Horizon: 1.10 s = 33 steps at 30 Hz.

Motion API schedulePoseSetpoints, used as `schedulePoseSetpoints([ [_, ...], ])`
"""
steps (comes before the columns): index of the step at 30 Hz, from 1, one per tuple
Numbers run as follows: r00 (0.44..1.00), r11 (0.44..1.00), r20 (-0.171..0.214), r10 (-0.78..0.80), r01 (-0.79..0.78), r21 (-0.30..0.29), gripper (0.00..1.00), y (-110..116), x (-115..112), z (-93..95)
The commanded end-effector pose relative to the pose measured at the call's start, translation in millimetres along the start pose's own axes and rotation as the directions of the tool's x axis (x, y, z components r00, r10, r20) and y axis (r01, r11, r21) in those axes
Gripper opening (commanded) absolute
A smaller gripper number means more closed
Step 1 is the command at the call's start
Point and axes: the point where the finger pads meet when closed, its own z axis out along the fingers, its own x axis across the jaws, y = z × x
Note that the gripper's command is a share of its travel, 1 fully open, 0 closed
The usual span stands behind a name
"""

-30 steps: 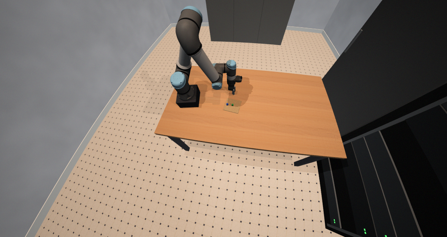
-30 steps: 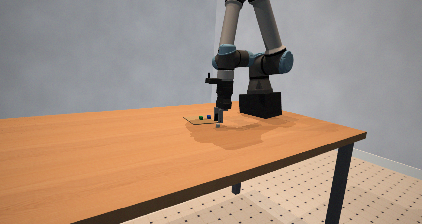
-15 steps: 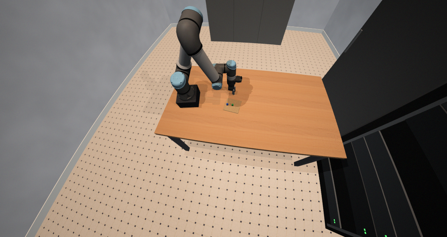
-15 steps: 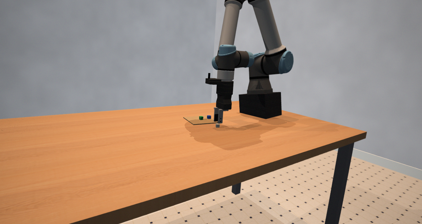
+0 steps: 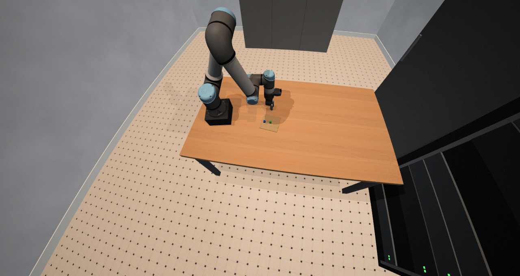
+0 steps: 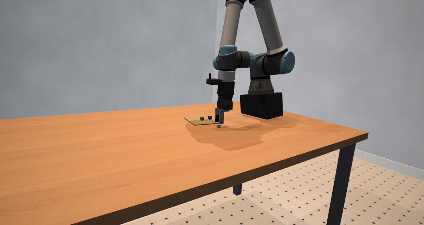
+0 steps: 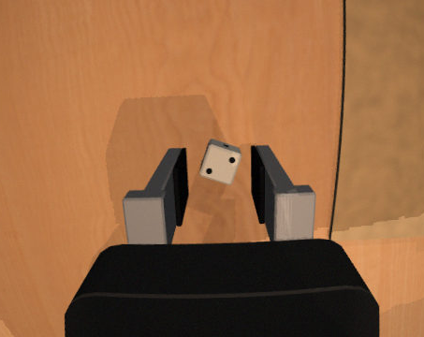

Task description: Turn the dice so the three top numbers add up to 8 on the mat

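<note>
The white die (image 6: pixel 218 126) (image 7: pixel 220 163) lies on the table beside the mat, with two pips on top. It is turned a little relative to the fingers. My gripper (image 5: pixel 271 109) (image 6: pixel 219 122) (image 7: pixel 219 170) is open and points down just above the white die, with a finger to each side and gaps between. The tan mat (image 5: pixel 269 128) (image 6: pixel 194 122) (image 7: pixel 385 117) lies flat on the table. A green die (image 5: pixel 270 122) (image 6: pixel 201 118) and a blue die (image 5: pixel 264 121) (image 6: pixel 209 117) stand on it, apart from each other. Their top pips are too small to read.
The wooden table (image 5: pixel 327 129) (image 6: pixel 118 152) (image 7: pixel 57 56) bears everything. The mat's near edge runs close beside the right finger in the wrist view. The robot's black base block (image 5: pixel 218 116) (image 6: pixel 260 105) stands at one end of the table. The arm's shadow falls around the white die and over part of the mat.
</note>
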Motion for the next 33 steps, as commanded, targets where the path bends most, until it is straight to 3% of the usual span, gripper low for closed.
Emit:
schedulePoseSetpoints([
  [1, 1.000, 1.000, 0.000, 0.000, 0.000, 0.001, 0.64, -0.4, -0.1, -0.4],
  [22, 1.000, 1.000, 0.000, 0.000, 0.000, 0.001, 0.64, -0.4, -0.1, 2.3],
  [33, 1.000, 1.000, 0.000, 0.000, 0.000, 0.001, 0.64, -0.4, -0.1, 15.9],
])
